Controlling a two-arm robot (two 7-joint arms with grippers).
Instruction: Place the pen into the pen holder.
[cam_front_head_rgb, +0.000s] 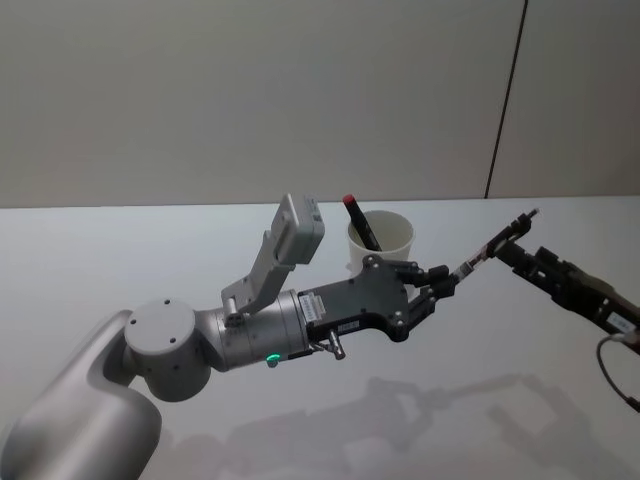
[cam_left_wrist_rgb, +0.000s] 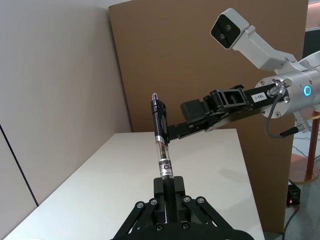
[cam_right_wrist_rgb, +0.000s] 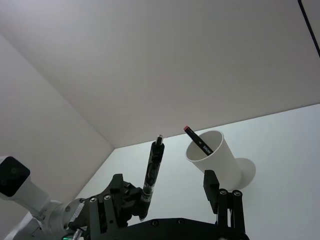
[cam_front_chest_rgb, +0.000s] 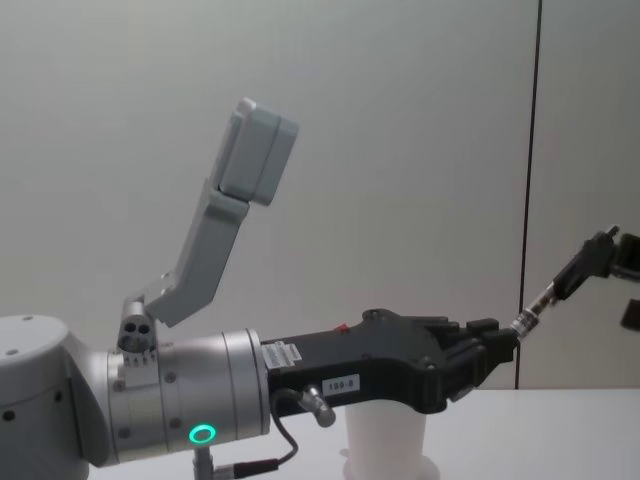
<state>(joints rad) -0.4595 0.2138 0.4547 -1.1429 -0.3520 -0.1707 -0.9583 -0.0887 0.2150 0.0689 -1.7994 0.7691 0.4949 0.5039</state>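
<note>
My left gripper (cam_front_head_rgb: 443, 283) is shut on the lower end of a clear-and-black pen (cam_front_head_rgb: 495, 243), held up above the table and slanting toward the right. The pen (cam_left_wrist_rgb: 161, 140) rises straight out of the left gripper (cam_left_wrist_rgb: 167, 184). My right gripper (cam_front_head_rgb: 518, 250) is open at the pen's upper end. The pen (cam_right_wrist_rgb: 153, 165) stands just ahead of that gripper's spread fingers (cam_right_wrist_rgb: 210, 181); I cannot tell whether they touch it. The white pen holder (cam_front_head_rgb: 381, 240) stands on the table behind the left gripper. In the chest view its base (cam_front_chest_rgb: 385, 442) shows below the left gripper (cam_front_chest_rgb: 503, 345).
A black pen with a red cap (cam_front_head_rgb: 357, 221) leans inside the pen holder (cam_right_wrist_rgb: 216, 159). The white table (cam_front_head_rgb: 120, 260) runs back to a plain wall. A brown board (cam_left_wrist_rgb: 200, 60) stands behind the right arm, beyond the table's end.
</note>
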